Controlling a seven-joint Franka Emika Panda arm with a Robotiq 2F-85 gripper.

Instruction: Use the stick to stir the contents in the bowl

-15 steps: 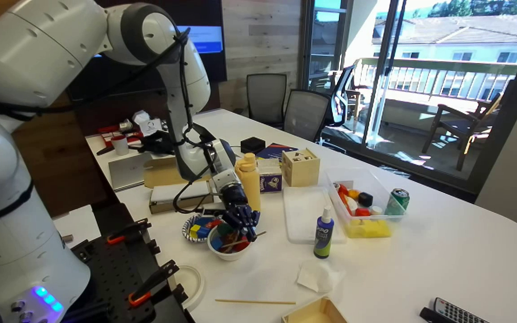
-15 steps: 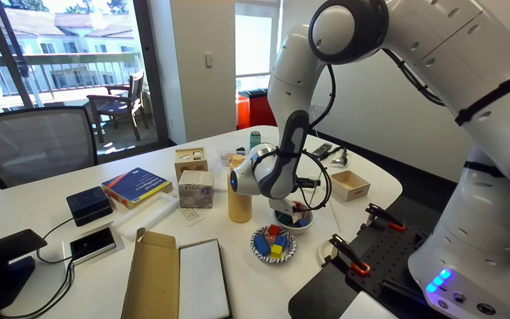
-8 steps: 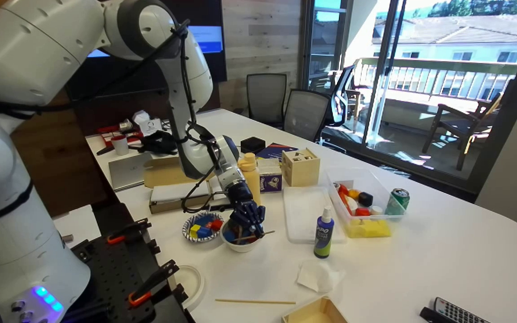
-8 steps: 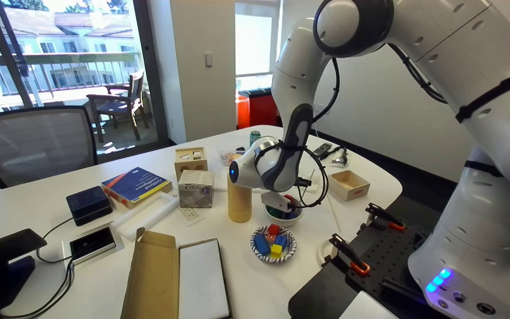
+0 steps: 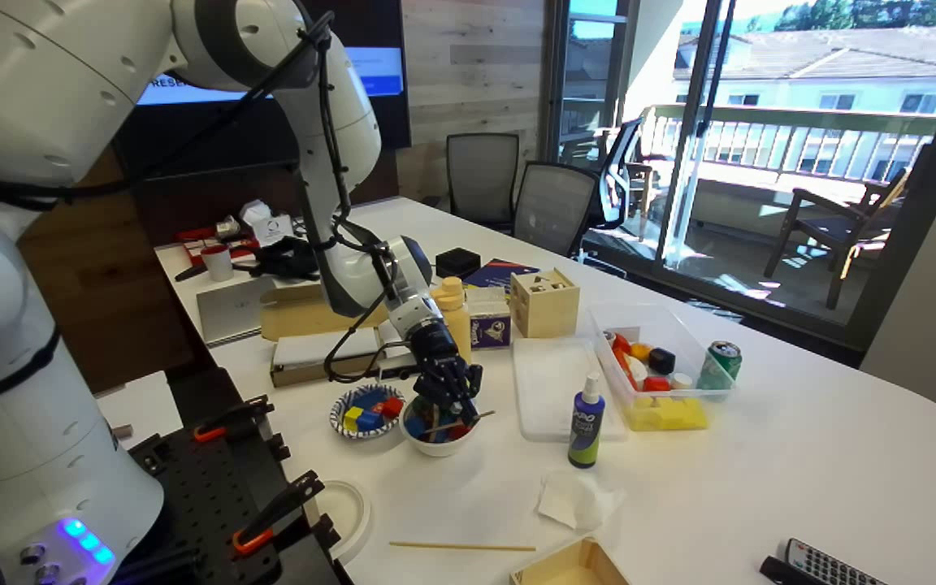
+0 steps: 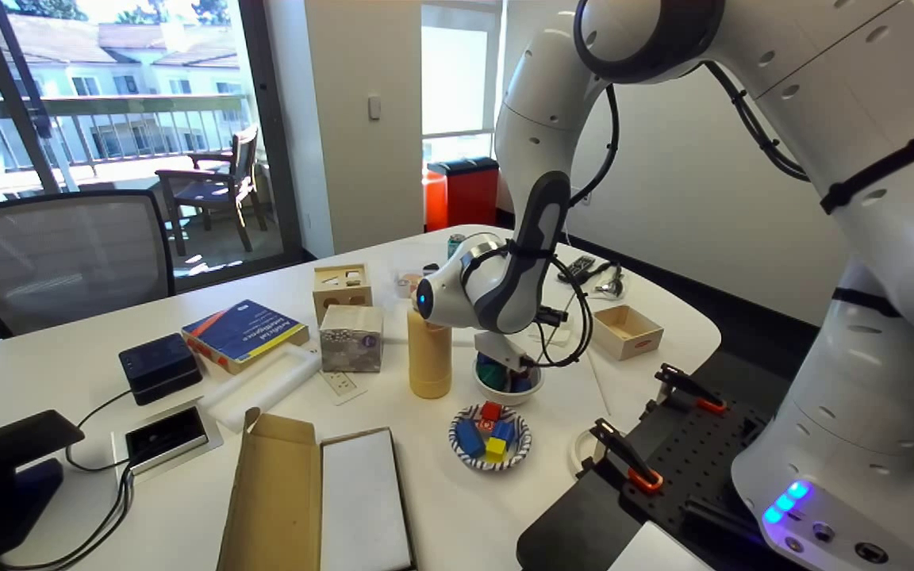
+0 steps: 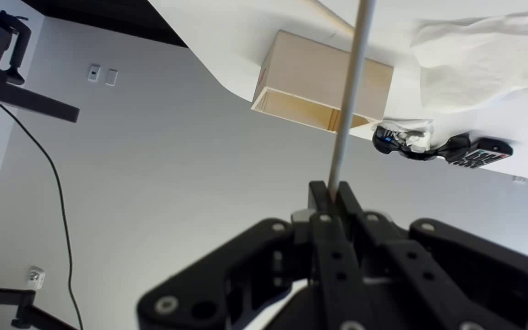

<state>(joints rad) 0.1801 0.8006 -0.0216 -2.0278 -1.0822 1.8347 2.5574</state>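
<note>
A: We are going left to right. The round bowl with the blue-and-white patterned rim is sitting just beside our small, round white bowl on the smooth white bench. What are we fearing?

B: A shove. Nothing we are seeing is steadying the white bowl, so a hard push could be sending it into its neighbour. The heap of small blue, green and red pieces is looking nearly level with the rim, so a broad sweep could be spilling some.

A: And further right, at the grip?

B: The black jaws are hovering low over the white bowl, narrowed and pinching the thin, straight, pale wooden stick between their tips. Its outer end is jutting past the rim. We are expecting so slim a rod to be twisting if it is catching on a piece.

A: What are the views giving us separately?

B: In an exterior view we are seeing the stick's inner end over the pieces; whether it is touching them, we cannot tell. The white robot arm is seemingly screening that end in an exterior view. The wrist view is showing the pinch, the stick crossing in front of the open, pale wooden box, but it is leaving out both bowls.
</note>
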